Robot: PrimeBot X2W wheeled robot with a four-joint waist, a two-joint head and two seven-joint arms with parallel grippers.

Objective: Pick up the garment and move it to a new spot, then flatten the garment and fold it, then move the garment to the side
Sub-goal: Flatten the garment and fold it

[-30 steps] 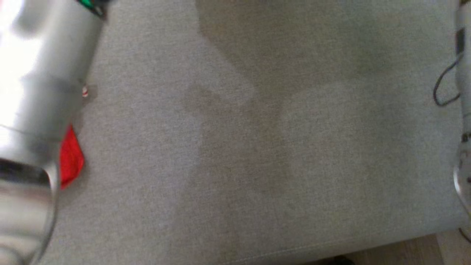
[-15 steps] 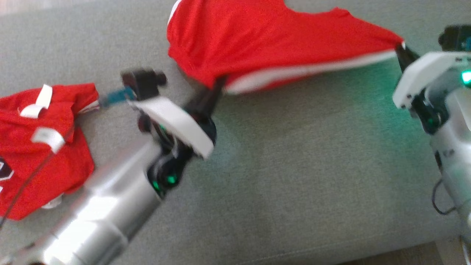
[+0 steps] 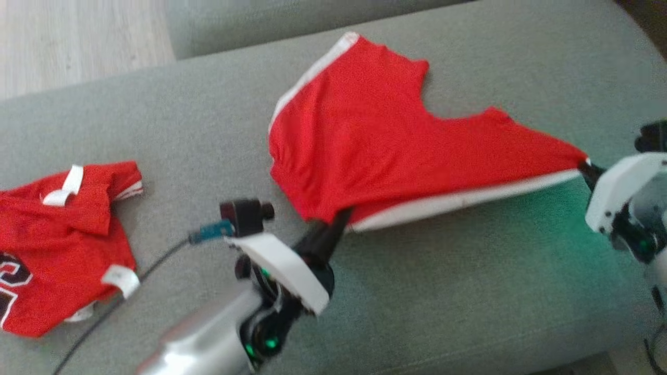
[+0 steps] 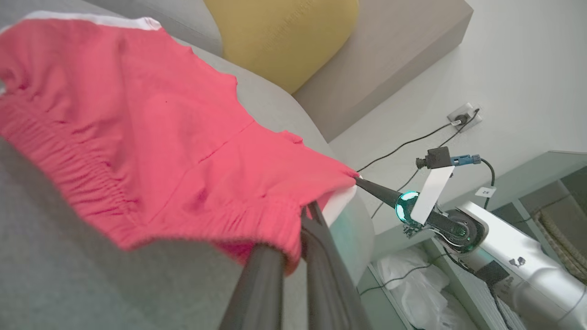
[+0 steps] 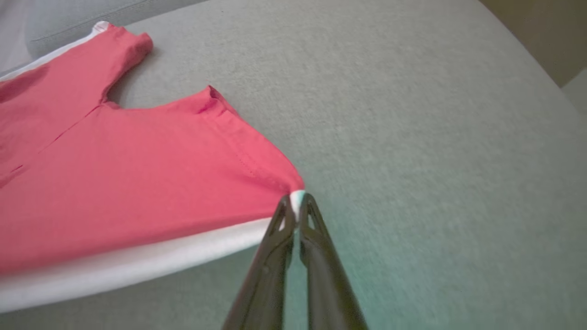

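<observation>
**Item 1, garment [image 3: 375, 151].** Red shorts with white side stripes and a gathered elastic waistband. They sit on the middle and right part of the grey sofa seat [image 3: 469, 291], nearer its far edge than its near edge. The long axis runs left to right across the seat, following the near side stripe, which is pulled taut between the two tools. The waistband faces the seat's left edge. One leg points to the right edge, the other to the far edge, and the crotch notch opens toward the far right corner. The stretched near side appears lifted slightly off the seat, while the far leg lies flat on it.

**Item 2, left tool [image 3: 341, 214].** Fingers are pressed together, clamped on the waistband corner at the near left end of the garment.

**Item 3, right tool [image 5: 297, 201].** Fingers are pressed together, pinching the white-trimmed hem corner at the garment's right end, near the seat's right edge.

**Item 4, second red garment [image 3: 62, 245].** A crumpled jersey with white tabs and dark lettering, lying at the seat's left edge, well apart from the shorts.

**Item 5, cable [image 3: 156, 260].** Dark lead trailing from the left wrist across the seat, just beside the jersey.

**Item 6, yellow cushion [image 4: 284, 32].** Leans against the sofa back beyond the shorts.
</observation>
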